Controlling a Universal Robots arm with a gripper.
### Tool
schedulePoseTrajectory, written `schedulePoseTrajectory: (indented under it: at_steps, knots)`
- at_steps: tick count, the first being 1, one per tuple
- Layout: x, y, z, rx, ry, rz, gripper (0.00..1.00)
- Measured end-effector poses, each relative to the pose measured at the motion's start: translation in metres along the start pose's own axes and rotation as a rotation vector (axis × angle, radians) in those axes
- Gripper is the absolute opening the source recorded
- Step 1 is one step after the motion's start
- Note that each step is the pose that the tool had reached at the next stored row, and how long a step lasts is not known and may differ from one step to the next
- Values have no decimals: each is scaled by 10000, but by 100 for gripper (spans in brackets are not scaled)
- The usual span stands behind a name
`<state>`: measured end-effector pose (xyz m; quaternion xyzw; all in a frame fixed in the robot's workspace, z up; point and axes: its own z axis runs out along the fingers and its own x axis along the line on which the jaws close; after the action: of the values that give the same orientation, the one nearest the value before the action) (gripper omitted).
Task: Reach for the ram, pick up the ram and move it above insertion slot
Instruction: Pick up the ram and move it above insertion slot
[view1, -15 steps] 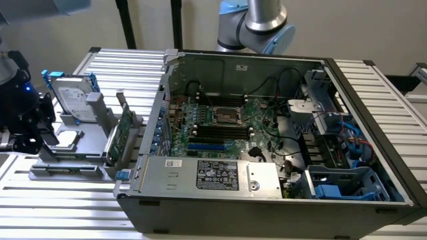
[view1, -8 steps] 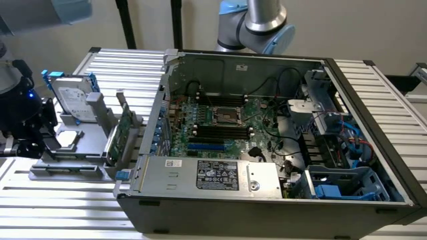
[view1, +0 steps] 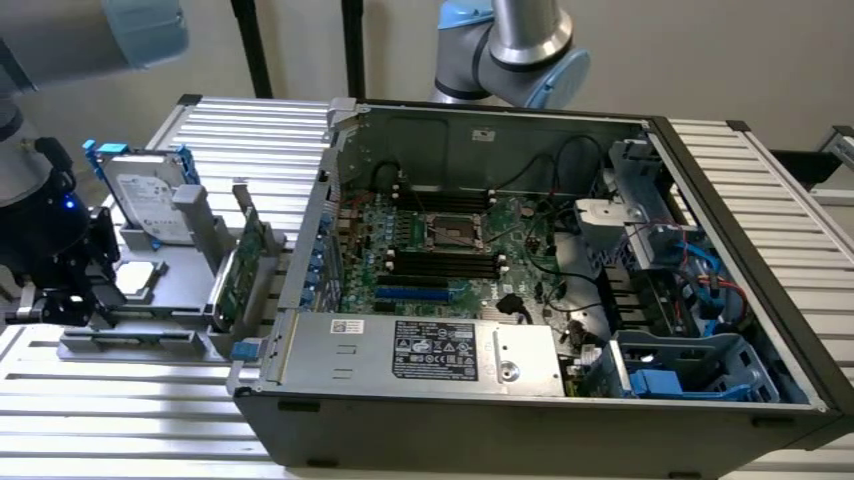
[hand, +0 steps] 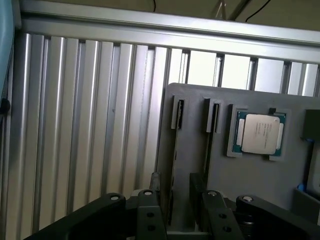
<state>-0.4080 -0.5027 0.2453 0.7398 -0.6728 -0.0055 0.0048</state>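
A black two-fingered gripper (hand: 177, 186) is seen in the wrist view with its fingers (hand: 150, 210) held apart and nothing clamped between them. It is poised over a flat grey plastic holder tray (hand: 250, 185) that is laid on a ribbed aluminium table (hand: 90, 125). The ram (hand: 174, 160) is taken to be the long, thin dark strip stood on edge in a slotted bracket of that tray. It is lined up with the gap between the fingers, but neither contact nor its green colour can be made out. A square silver processor chip (hand: 260, 132) is seated in a recess of the tray, beside a second slotted bracket (hand: 213, 117). In the exterior view the tray is found at the frame's left, where a silver boxy hard drive (view1: 147, 195) and a green expansion card (view1: 238, 270) are stood upright. The open dark computer case (view1: 534, 430) is set across the centre and right of the frame, and long black memory slots (view1: 441, 265) are exposed on its green motherboard (view1: 521, 215), well apart from the tray.
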Motion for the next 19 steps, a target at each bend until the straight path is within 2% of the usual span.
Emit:
schedulePoseTrajectory:
  at_steps: [7,15,19]
  knots:
    - [1,2,127,2,-19,7,36]
    - [9,0,271,10,-93,10,36]
    - [22,-6,306,13,-130,20,36]
